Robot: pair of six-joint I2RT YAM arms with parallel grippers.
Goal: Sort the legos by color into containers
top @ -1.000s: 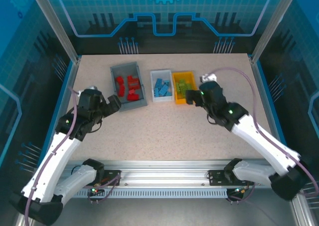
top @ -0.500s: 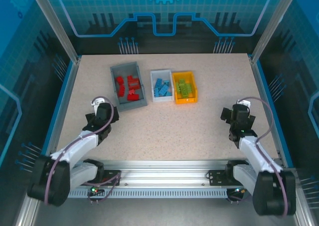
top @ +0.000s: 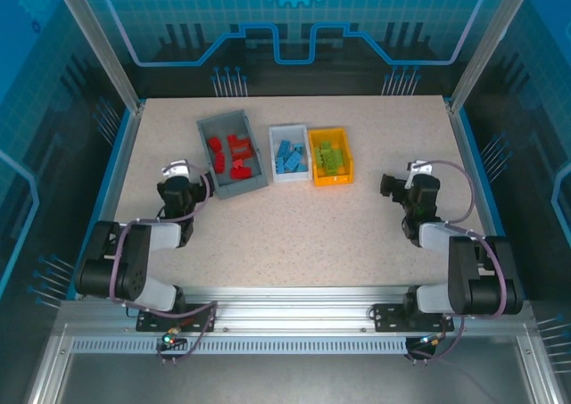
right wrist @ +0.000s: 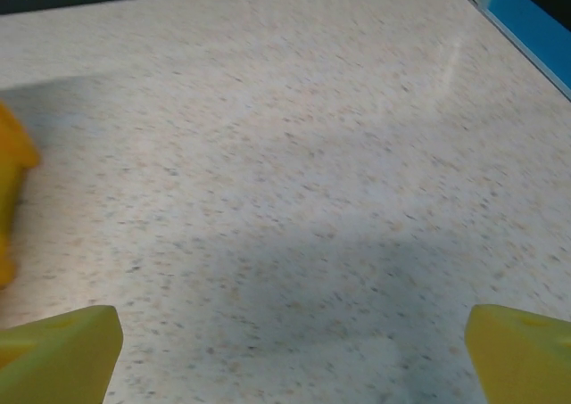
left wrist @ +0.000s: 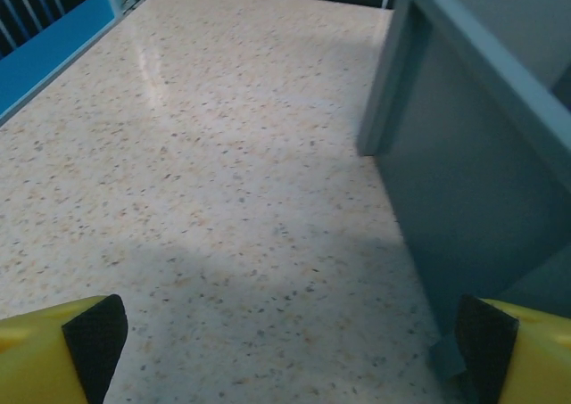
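The legos lie sorted in three containers at the back middle of the table. Red legos (top: pixel 230 158) are in the dark grey bin (top: pixel 206 154), blue legos (top: pixel 288 155) in the white bin (top: pixel 291 180), and lime green legos (top: pixel 327 158) in the yellow-orange bin (top: pixel 333 181). My left gripper (top: pixel 183 188) hovers low over the table just left of the grey bin, open and empty. In the left wrist view the left gripper (left wrist: pixel 290 350) has the grey bin's wall (left wrist: pixel 464 181) close on its right. My right gripper (top: pixel 393 187), open and empty, is to the right of the yellow-orange bin. In the right wrist view that bin's edge (right wrist: pixel 7 208) shows at far left, with bare table in front of the right gripper (right wrist: pixel 294 350).
Both arms are folded back low near the table's front edge. Blue rails (top: pixel 105 199) and glass walls bound the speckled tabletop (top: pixel 294 234), which lies bare between the two arms.
Both arms have folded down. The right gripper left the yellow-orange bin and moved right. Both stayed open.
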